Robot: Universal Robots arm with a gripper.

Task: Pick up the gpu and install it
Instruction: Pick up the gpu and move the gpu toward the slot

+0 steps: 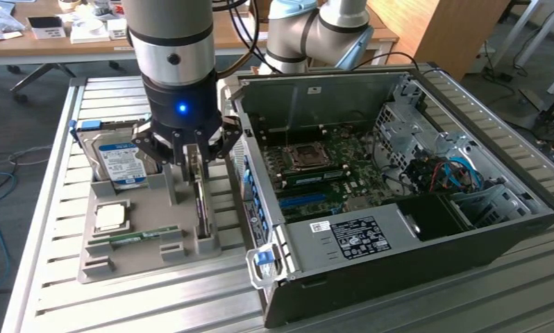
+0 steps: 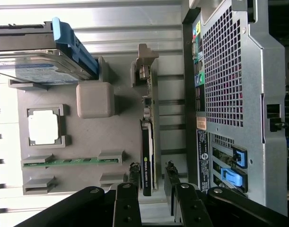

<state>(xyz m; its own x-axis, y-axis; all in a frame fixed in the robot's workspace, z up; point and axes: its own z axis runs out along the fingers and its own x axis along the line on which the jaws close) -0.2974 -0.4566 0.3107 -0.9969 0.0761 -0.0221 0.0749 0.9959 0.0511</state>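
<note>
The gpu (image 1: 201, 208) (image 2: 147, 142) is a thin dark card standing on edge in a slot of the grey holder tray (image 1: 138, 263) (image 2: 120, 137), its silvery bracket toward the far end. My gripper (image 1: 198, 165) (image 2: 151, 172) hangs straight over the card. One finger is on each side of its near end, and a small gap shows on both sides, so the jaws stand open around it. The card rests in its slot. To the exterior view's right, the open computer case (image 1: 398, 208) (image 2: 234, 94) lies on its side with the motherboard (image 1: 323, 173) exposed.
On the same tray stand a silver hard drive (image 1: 119, 163) (image 2: 35, 66) with a blue-white label, a square processor (image 1: 110, 216) (image 2: 43, 126) and a green memory stick (image 1: 138, 237) (image 2: 68, 161). The case wall rises close beside the gpu slot. A second robot arm base (image 1: 305, 35) stands behind the case.
</note>
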